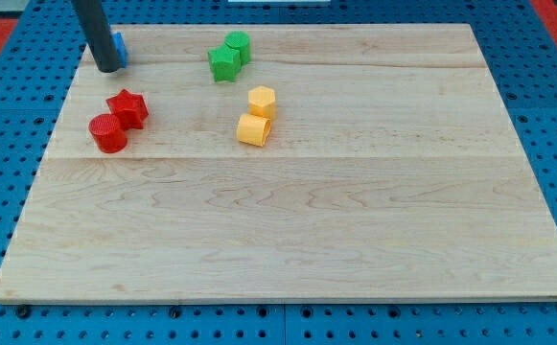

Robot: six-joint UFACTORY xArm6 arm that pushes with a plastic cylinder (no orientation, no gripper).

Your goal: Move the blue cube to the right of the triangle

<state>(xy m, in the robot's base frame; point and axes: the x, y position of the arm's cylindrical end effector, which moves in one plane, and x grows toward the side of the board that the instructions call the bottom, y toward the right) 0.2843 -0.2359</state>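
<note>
The dark rod comes down at the view's top left and my tip (108,68) rests on the wooden board (288,220). A blue block (120,47) sits right behind the rod, mostly hidden by it; only its right edge shows, so I cannot make out its shape. My tip is at the blue block's lower left, touching or nearly so. No triangle can be made out among the blocks in view.
A red star (128,107) and a red cylinder (107,133) lie below my tip. Two green blocks (229,55) sit at the top centre. A yellow hexagon (262,101) and a yellow block (253,129) lie just left of centre.
</note>
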